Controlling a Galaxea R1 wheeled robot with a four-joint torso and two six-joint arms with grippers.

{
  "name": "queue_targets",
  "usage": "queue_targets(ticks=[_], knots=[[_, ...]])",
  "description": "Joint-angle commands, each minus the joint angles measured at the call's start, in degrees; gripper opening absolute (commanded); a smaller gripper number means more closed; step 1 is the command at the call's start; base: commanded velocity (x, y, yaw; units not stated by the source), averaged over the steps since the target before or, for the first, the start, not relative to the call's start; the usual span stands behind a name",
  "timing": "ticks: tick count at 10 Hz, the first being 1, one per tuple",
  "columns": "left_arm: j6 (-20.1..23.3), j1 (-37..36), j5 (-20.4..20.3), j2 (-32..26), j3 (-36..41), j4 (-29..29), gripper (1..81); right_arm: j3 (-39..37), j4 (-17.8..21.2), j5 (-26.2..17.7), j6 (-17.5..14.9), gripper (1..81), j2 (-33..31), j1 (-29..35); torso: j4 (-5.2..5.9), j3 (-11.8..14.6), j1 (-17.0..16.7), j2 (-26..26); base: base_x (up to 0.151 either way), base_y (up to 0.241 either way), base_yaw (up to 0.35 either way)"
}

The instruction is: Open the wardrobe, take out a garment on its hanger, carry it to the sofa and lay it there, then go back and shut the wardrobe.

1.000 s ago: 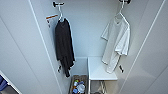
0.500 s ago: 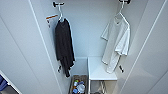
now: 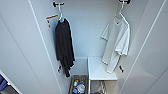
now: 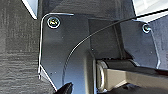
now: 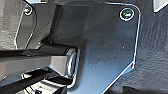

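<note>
Both wardrobe (image 3: 22, 50) doors open | garment (image 3: 117, 42) on hanger (image 3: 121, 12), right side | end effector state: both empty, cannot tell whether open or closed

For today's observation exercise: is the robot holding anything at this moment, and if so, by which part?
It is holding nothing. The white T-shirt hangs on its hanger inside the open wardrobe.

1. Head view: bright, even, cool light; white wardrobe (image 3: 82, 37) interior nearly washed out.
2. Soft shadow lay beside the black top (image 3: 64, 46).
3. Wide-angle lens bent door edges outward.
4. Wrist views: dim, blurred, with glare patches at corners.
</note>
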Motion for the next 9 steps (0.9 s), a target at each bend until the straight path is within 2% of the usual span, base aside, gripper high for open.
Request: queue_targets(ticks=[1, 7, 9], knots=[[6.90, -1.92, 2.94, 2.08, -2.80, -8.28, 81.1, -0.22, 3.46, -3.56, -0.08, 81.1, 0.15, 1.11, 0.00, 0.00, 0.00, 0.00, 0.000, 0.000, 0.000], [7.42, -2.01, 2.94, 2.79, -1.84, -7.40, 81.1, -0.14, 3.72, -3.30, 0.10, 81.1, 2.35, -0.12, 0.00, 0.00, 0.00, 0.00, 0.000, 0.000, 0.000], [7.51, -1.92, 5.75, 2.87, -0.69, -4.85, 81.1, -0.40, 3.64, -3.21, 0.01, 81.1, 2.35, -0.30, 0.00, 0.00, 0.00, 0.00, 0.000, 0.000, 0.000]])
